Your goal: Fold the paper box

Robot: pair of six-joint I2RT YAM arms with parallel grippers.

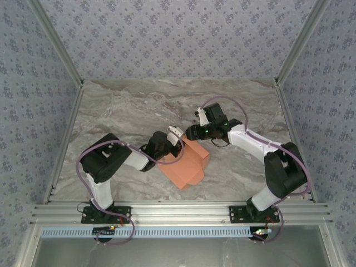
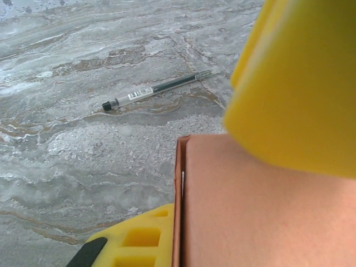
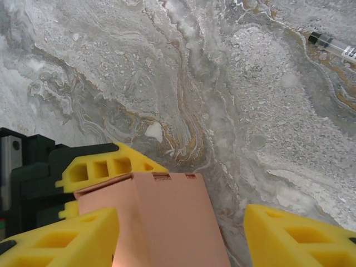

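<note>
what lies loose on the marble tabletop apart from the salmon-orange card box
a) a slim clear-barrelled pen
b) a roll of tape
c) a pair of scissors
a: a slim clear-barrelled pen lies flat on the marble tabletop, clear of the salmon-orange card box.

left claw (image 1: 177, 136) pinched tight | right claw (image 1: 190, 132) jaws spread wide | both arms bent inward
</note>
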